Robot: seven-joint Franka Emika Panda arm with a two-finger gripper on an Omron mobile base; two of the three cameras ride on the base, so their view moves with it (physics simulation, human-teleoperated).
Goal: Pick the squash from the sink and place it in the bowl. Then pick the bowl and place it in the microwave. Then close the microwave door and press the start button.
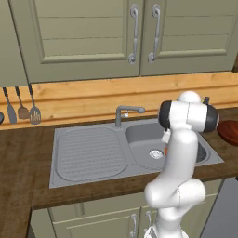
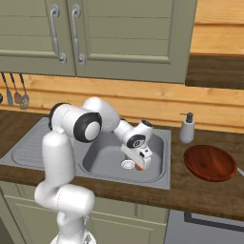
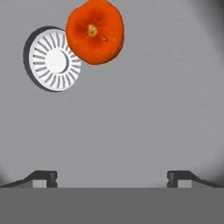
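Nearest to us, the tool (image 3: pixel 112 177) hangs low inside the sink (image 1: pixel 88 174), its two fingertips (image 3: pixel 43 177) spread wide with nothing between them but bare steel. A little beyond them lies the squash (image 3: pixel 95 31) on the basin floor, stem dimple facing up at us, just beside the drain (image 3: pixel 53 59) and overlapping its rim in the hand view; whether they actually touch we cannot tell from this angle. In the right base view the squash (image 2: pixel 139 166) peeks out as an orange sliver under the tool (image 2: pixel 139 164). We judge it light, firm and smooth-skinned, so it may roll or squirt sideways on the slick steel if pinched off-centre. The best hold looks to be across its widest girth, fingers on opposite flanks and the stem midway between them, closing gently but fully. The tool is not yet over it, so we would first need to shift toward the drain. Farther off, the bowl (image 2: pixel 210 162) waits on the worktop (image 2: pixel 205 193) to the sink's right, near a soap bottle (image 2: pixel 187 127).
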